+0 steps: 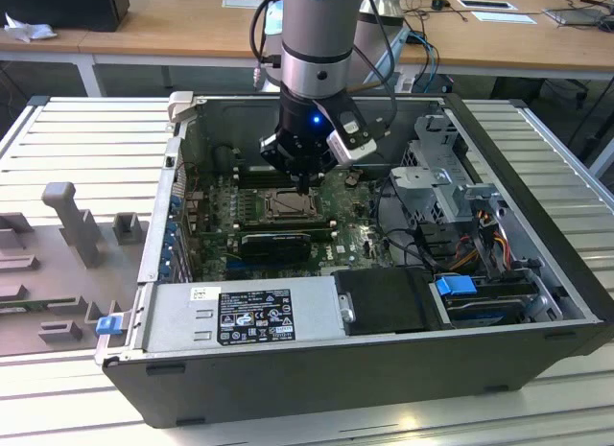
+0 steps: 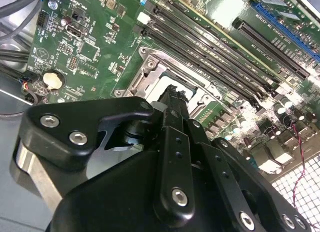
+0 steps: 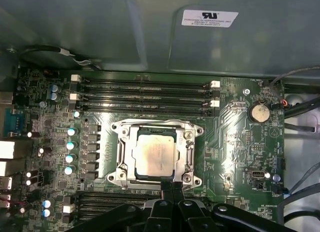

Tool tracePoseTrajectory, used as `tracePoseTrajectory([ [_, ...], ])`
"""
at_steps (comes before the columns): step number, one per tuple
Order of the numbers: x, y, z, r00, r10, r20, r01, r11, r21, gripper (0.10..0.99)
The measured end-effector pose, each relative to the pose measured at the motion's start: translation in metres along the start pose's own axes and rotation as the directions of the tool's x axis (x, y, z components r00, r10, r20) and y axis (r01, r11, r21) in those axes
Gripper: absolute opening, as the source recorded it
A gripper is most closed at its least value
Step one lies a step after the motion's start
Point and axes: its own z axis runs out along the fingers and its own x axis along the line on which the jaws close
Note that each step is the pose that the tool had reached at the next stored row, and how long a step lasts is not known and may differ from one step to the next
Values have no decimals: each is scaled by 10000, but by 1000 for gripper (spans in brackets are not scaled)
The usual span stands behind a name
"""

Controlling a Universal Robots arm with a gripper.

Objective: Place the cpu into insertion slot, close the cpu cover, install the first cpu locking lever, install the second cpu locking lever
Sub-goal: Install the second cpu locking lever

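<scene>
My pincer [image 3: 171, 188], fingers pressed together, hovers above the cpu cover [image 3: 189, 142], closed over the cpu [image 3: 156, 153]. Risk: tip slips off, gouging the motherboard [image 3: 235, 142].

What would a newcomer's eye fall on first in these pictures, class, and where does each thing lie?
First, the arm's gripper, reaching down into the open computer case at the middle of the exterior view. Below it, in the first wrist view, the pale square cpu lies in the insertion slot with the silvery cpu cover framing it, amid the green motherboard. The gripper's tip hovers above the socket.
</scene>
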Motion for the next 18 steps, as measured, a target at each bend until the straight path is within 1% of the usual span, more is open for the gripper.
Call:
tracePoseTrajectory([
  [7, 0, -11, 17, 10000, 0, 0, 0, 10000, -1, 106],
  [15, 2, -42, 75, 10000, 1, 1, -1, 10000, -2, 106],
  [18, 3, -45, 80, 10000, 0, 0, 0, 10000, -1, 106],
])
